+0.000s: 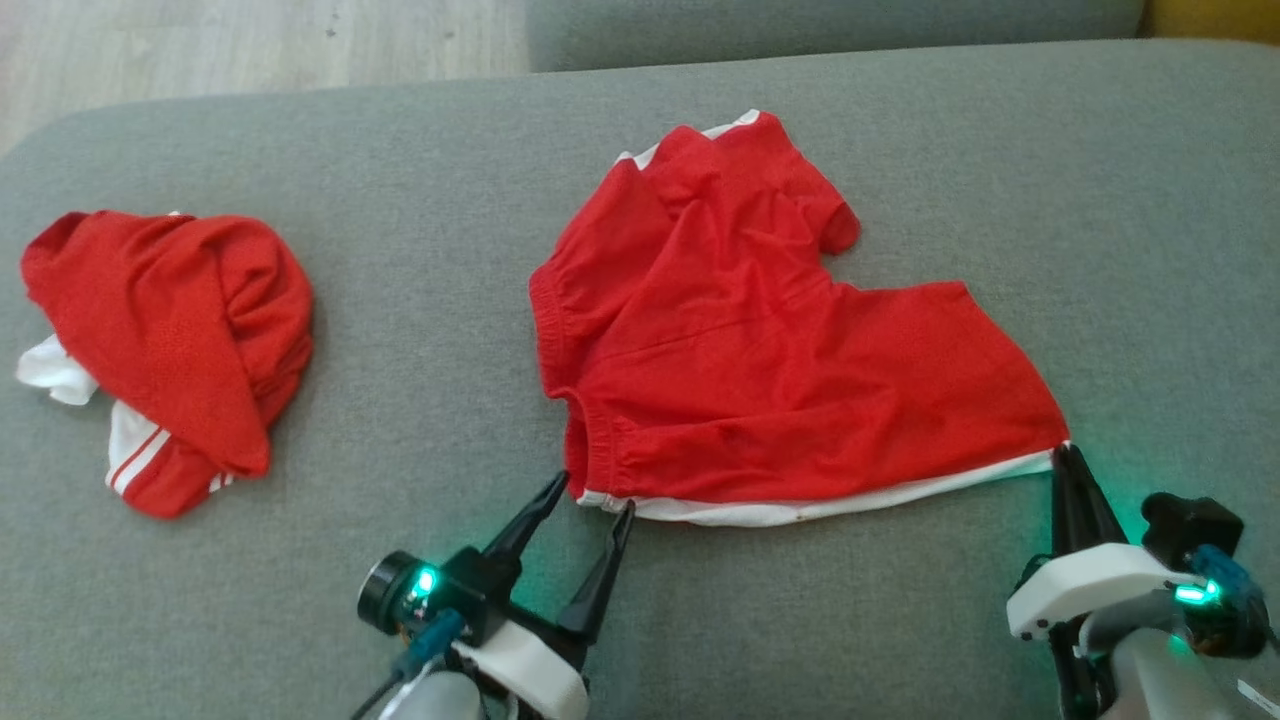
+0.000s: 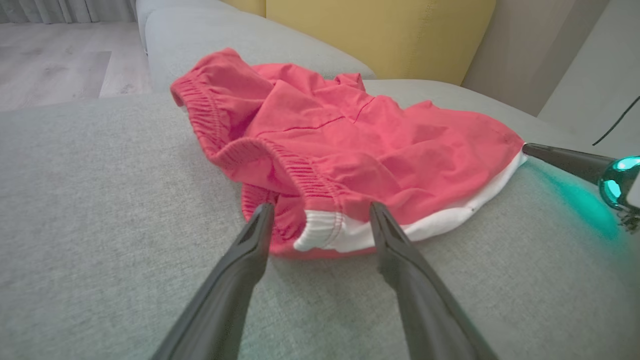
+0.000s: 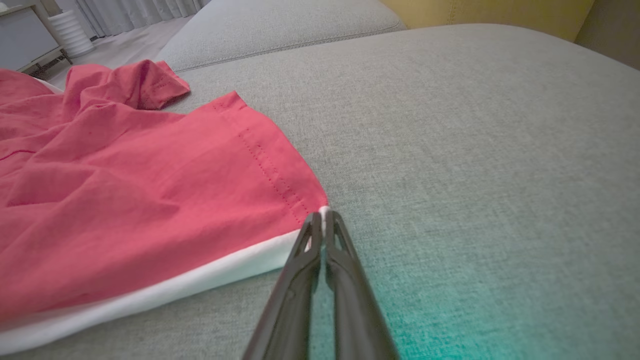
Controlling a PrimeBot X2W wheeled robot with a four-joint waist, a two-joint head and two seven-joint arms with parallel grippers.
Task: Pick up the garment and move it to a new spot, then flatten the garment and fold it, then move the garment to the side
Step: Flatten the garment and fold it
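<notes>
One pair of red shorts (image 1: pixel 780 380), white-trimmed, lies rumpled right of centre on the grey sofa cushion (image 1: pixel 450 300). The right gripper (image 1: pixel 1066 452) has its jaws closed, pinching the shorts' right hem corner, and the left gripper (image 1: pixel 594 493) has its jaws spread wide, straddling the near waistband corner. A bundled red-and-white garment (image 1: pixel 170 330) lies well apart at left, with bare cushion between them and along the near edge.

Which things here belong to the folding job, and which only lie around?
In the job: red shorts; right gripper, shut on their corner; left gripper, open at the waistband.
Lying about: crumpled red garment on the left; yellow cushion.
</notes>
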